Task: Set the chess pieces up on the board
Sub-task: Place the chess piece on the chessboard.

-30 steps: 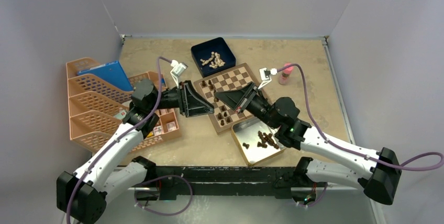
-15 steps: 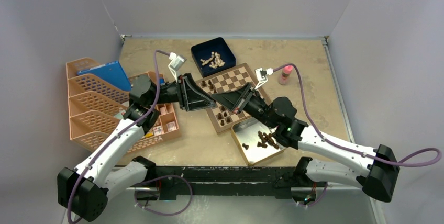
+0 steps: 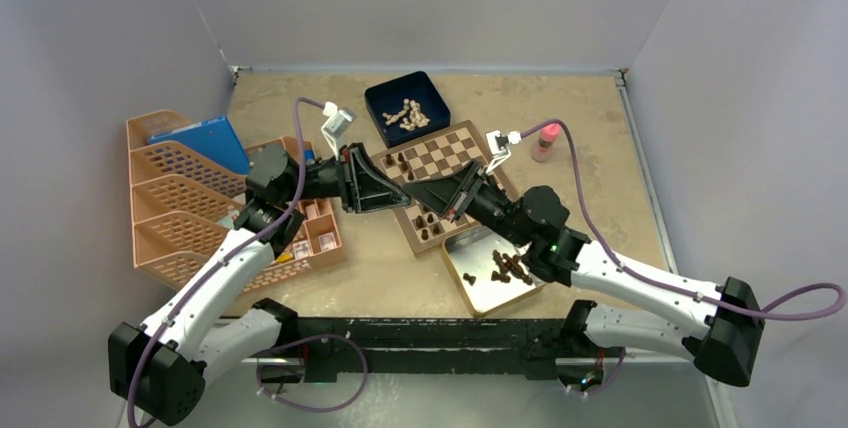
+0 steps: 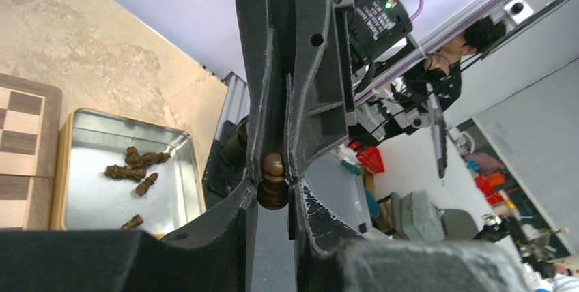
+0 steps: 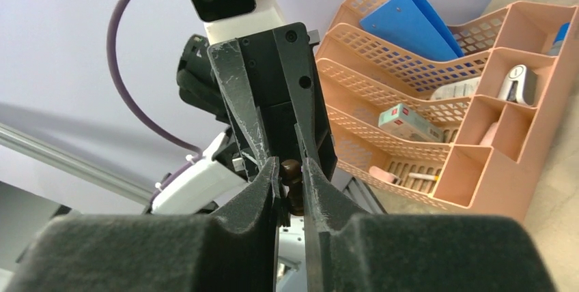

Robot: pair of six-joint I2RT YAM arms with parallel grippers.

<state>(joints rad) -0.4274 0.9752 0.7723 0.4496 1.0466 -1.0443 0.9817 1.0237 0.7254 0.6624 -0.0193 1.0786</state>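
Sandy tabletop [image 3: 580, 118] with plain grey walls round it, and the two arms meet tip to tip high above the table. One dark chess piece [image 4: 273, 181] is caught right between them. The right gripper [image 5: 292, 193] is pinching it, and the left gripper [image 4: 272, 203] is squeezed onto the same piece from the other end, so it's up in the air, off the board. More dark pieces [image 3: 428, 216] stand on the board's near and left squares, and spare dark pieces [image 3: 505, 268] lie loose in the silver tin [image 3: 480, 293] right by the board's near edge. Cream pieces [image 3: 408, 113] sit in the blue box [image 3: 385, 98] by the far corner. Peach desk organizer [image 3: 180, 218] is off to the left.
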